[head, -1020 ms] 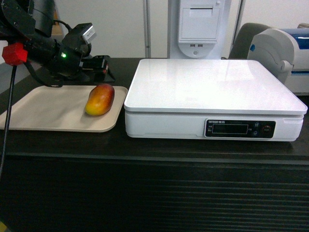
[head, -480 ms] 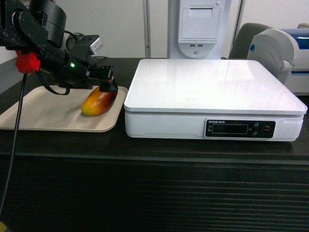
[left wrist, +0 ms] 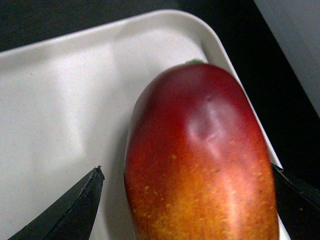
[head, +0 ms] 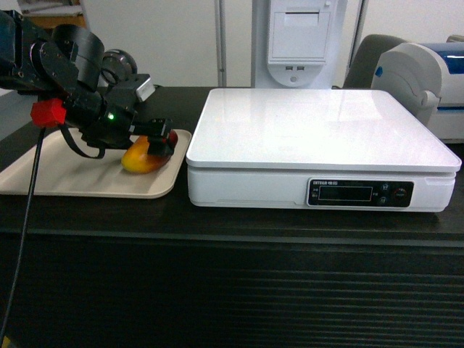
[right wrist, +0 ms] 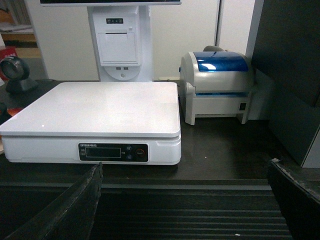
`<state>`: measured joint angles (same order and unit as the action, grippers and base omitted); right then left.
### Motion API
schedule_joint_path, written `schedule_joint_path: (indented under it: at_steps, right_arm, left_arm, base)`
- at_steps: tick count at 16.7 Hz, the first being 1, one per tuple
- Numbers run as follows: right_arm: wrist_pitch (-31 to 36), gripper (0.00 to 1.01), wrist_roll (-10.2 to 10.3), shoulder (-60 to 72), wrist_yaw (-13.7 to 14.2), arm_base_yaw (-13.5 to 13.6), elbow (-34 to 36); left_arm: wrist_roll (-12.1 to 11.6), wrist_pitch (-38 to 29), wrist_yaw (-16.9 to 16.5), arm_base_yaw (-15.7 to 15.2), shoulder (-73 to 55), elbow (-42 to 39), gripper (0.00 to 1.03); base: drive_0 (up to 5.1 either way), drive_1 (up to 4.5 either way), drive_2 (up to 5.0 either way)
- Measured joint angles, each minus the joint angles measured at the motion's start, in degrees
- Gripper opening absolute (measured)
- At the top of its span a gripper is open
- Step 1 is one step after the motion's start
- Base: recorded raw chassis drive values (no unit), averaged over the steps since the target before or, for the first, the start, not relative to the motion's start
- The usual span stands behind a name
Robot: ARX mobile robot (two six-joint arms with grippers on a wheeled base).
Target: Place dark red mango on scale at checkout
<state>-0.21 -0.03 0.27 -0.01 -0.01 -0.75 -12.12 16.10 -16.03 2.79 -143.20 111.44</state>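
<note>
The dark red mango (head: 136,161) lies on the right part of a beige tray (head: 65,177), left of the scale (head: 319,134), on the black-topped checkout (head: 232,217). My left gripper (head: 156,143) is down over the mango's red end. In the left wrist view the mango (left wrist: 200,160) fills the space between the black fingers (left wrist: 70,210), and the left gripper (left wrist: 186,169) is open. A gap shows at the left finger, while the right finger sits at the mango's skin. My right gripper (right wrist: 183,165) hangs open and empty before the counter's ribbed front, facing the scale (right wrist: 100,107).
A white receipt-printer stand (head: 299,40) rises behind the scale. A label printer with a blue lid (head: 428,72) sits at the right. A black scanner (right wrist: 14,72) stands at the far left of the right wrist view. The tray's raised rim lies close to the scale's left side.
My left arm has come almost straight down, and its jaws now straddle the mango. The mango has turned slightly in place. The scale has not moved.
</note>
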Motion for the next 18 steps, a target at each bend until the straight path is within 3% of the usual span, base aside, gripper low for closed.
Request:
schedule_joint_path:
  at_steps: [2, 5, 6, 7, 9, 15, 18]
  right_arm:
    - [0.0, 0.98, 0.0, 0.02, 0.0, 0.0, 0.0]
    - [0.0, 0.98, 0.0, 0.0, 0.0, 0.0, 0.0]
    - [0.0, 0.98, 0.0, 0.0, 0.0, 0.0, 0.0]
    - [0.0, 0.98, 0.0, 0.0, 0.0, 0.0, 0.0]
    - [0.0, 0.98, 0.0, 0.0, 0.0, 0.0, 0.0]
    - [0.0, 0.98, 0.0, 0.0, -0.02, 0.0, 0.0]
    - [0.0, 0.98, 0.0, 0.02, -0.02, 0.0, 0.0]
  left_arm:
    - [-0.94, 0.72, 0.2, 0.0, -0.39, 0.0, 0.98]
    - [-4.79, 1.25, 1.29, 0.11, -0.46, -0.28, 0.98]
    - [-7.76, 1.27, 1.7, 0.17, -0.46, -1.38, 0.8]
    - [-8.96, 1.62, 1.75, 0.17, -0.28, -1.49, 0.69]
    - [-10.51, 1.46, 2.03, 0.17, 0.57, -2.67, 0.58]
    - [-13.33, -1.01, 2.54, 0.26, 8.33, -11.15, 0.58]
    - [-11.98, -3.1, 1.42, 0.74, 17.53, -16.48, 0.58]
  base:
    - [0.0, 0.0, 0.0]
    - [0.0, 0.0, 0.0]
    - [0.0, 0.0, 0.0]
    - [0.0, 0.0, 0.0]
    - [0.0, 0.0, 0.0]
    - [0.0, 0.0, 0.0]
    - [0.0, 0.0, 0.0]
